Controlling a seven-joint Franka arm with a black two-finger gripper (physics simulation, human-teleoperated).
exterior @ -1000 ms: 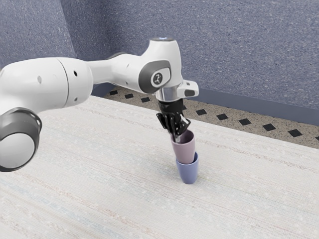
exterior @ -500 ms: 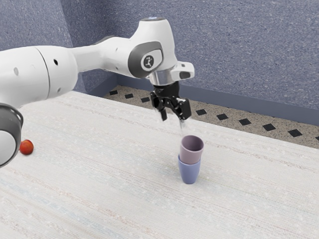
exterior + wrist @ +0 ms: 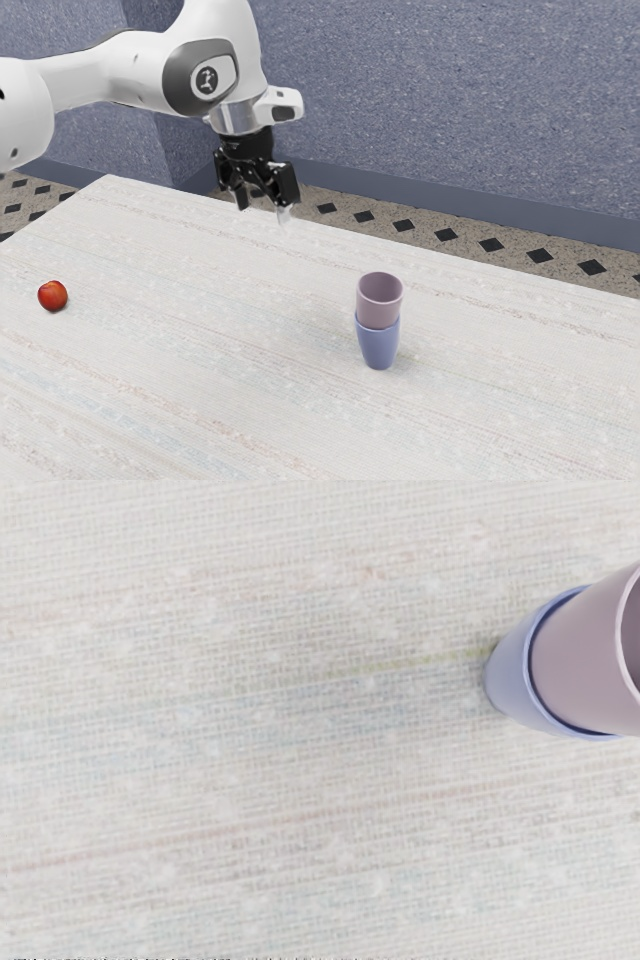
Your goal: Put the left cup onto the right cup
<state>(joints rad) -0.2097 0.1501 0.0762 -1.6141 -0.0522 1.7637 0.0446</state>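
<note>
Your pink cup (image 3: 380, 297) sat upright inside the blue cup (image 3: 378, 347), so the stacking looked done; your gripper (image 3: 263, 208) hung well apart, fingers spread, holding nothing.

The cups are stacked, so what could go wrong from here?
The mauve cup stands high in the blue cup, so together they are tall and narrow; a bump might topple them. The open gripper hangs empty above the table; a low sweep could hit the cups or set the red ball rolling.
</note>
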